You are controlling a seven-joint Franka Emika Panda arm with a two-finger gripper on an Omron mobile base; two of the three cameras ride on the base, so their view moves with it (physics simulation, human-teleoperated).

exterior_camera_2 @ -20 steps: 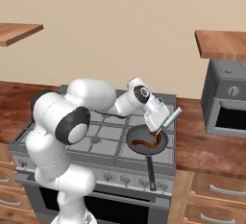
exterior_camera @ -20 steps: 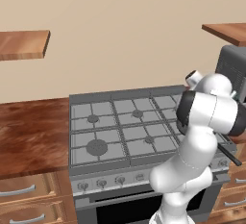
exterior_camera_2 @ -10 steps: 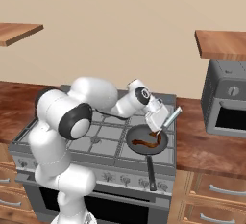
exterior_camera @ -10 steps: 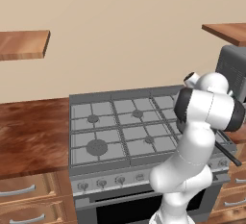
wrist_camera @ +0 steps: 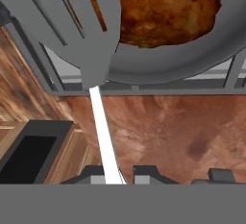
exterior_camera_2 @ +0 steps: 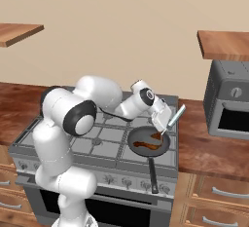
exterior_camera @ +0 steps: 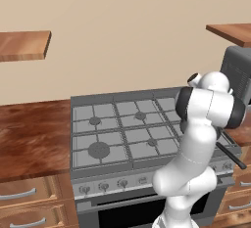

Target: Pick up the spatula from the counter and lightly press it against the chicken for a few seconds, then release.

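Gripper [wrist_camera: 117, 175] clamped on the spatula [wrist_camera: 102, 127] handle. Its long axis runs straight ahead, blade over the chicken in the pan [wrist_camera: 163, 6], front right corner of the stove [exterior_camera_2: 97, 136]; counter [exterior_camera_2: 209, 150] stretches rightward.

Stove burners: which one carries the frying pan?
The front right one: the frying pan holding the chicken sits there, while the other burners stand bare.
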